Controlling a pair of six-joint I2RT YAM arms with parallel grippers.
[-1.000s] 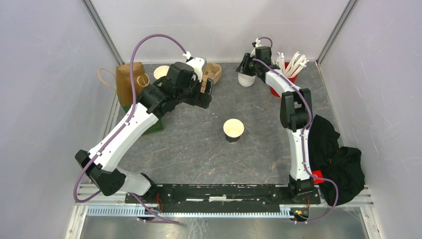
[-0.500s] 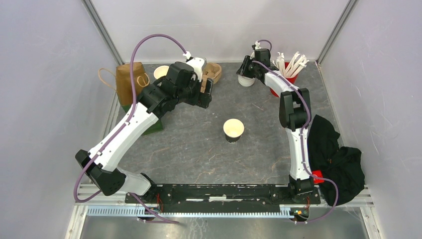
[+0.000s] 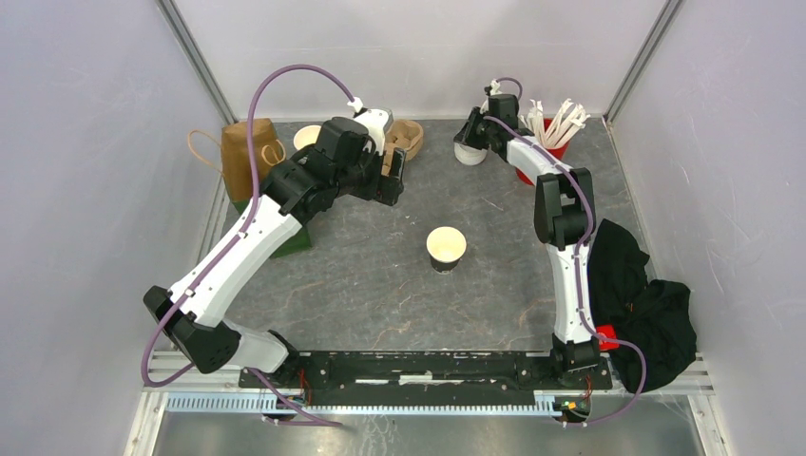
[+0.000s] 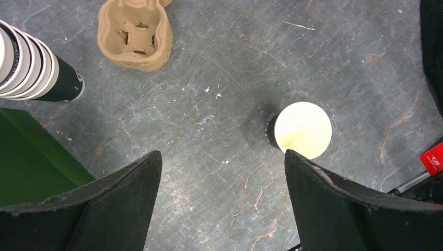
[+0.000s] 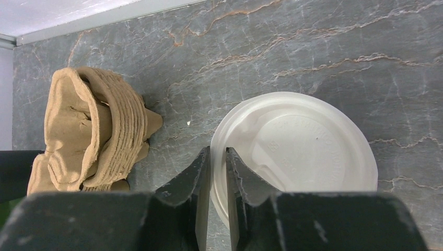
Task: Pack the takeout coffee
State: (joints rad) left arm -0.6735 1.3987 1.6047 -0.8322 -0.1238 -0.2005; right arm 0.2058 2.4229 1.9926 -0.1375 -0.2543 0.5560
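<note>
The dark coffee cup [image 3: 446, 247] stands upright and lidless in the middle of the bench [image 3: 361, 285], touched by nothing. Beyond it, to the left, the left end effector [image 3: 392, 177] hangs with its fingers spread wide, empty. At the far edge the right end effector [image 5: 218, 152] is clenched on the rim of a white lid [image 5: 305, 151], near a cardboard carrier [image 5: 86, 130].

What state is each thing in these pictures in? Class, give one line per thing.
dark paper cup: upright, no lid on.
white lid: flat, rim pinched between the right fingers.
right fingers: closed on the lid's edge.
left fingers: wide open, holding nothing.
cup stack: nested, lidless.
cardboard carriers: stacked, empty.
paper bag: standing upright.
</note>
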